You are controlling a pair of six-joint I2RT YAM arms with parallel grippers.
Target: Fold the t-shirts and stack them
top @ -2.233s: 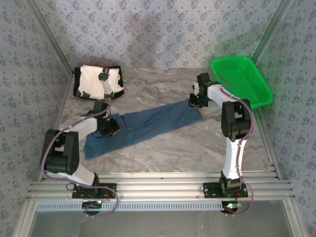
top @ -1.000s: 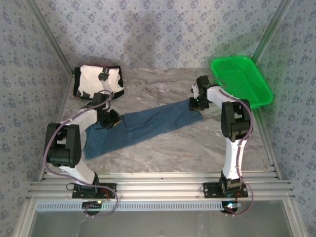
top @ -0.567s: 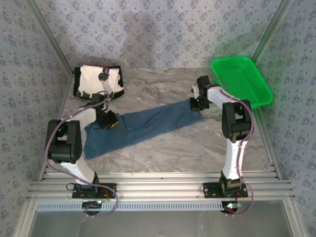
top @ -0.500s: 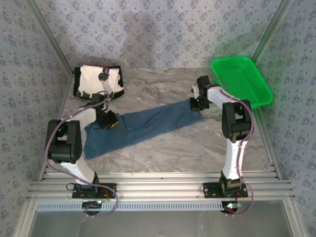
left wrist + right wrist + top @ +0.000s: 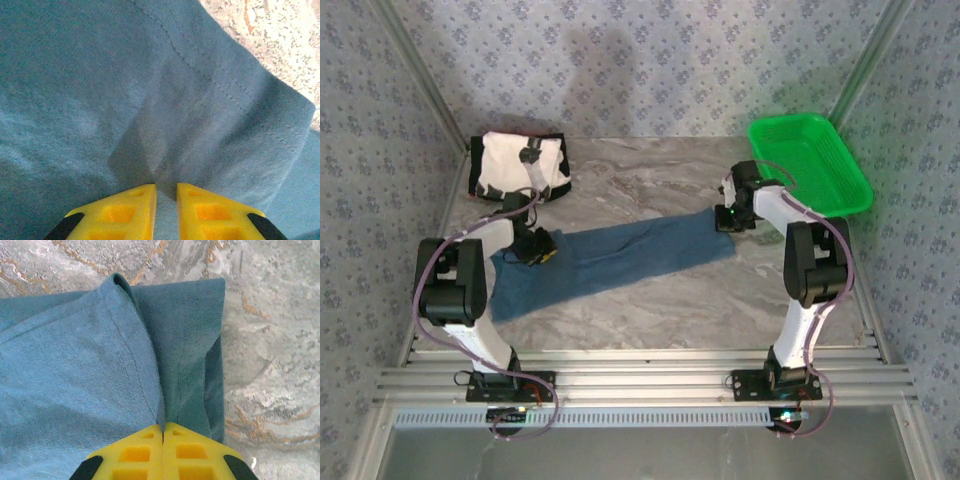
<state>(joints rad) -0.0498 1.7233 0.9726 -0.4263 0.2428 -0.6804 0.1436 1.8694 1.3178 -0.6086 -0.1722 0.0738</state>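
Veined grey table [image 5: 720, 300]: a soft blue shirt [image 5: 620, 258] is stretched into a long band. Its right end is pinched by the right gripper; the lowered left gripper [image 5: 165, 188] is slightly open over the cloth.

In the top view, the left arm [image 5: 485, 235] covers part of the blue shirt [image 5: 620, 255] at its left end, and the black marks on the white shirt [image 5: 515, 160] are too small to make out. The left wrist view loses the blue shirt past its left, top and bottom edges. The bottom edge cuts off the left gripper [image 5: 166, 187]. The right wrist view crops the right gripper [image 5: 163, 427] the same way, and whatever cloth lies between its tips is hidden.
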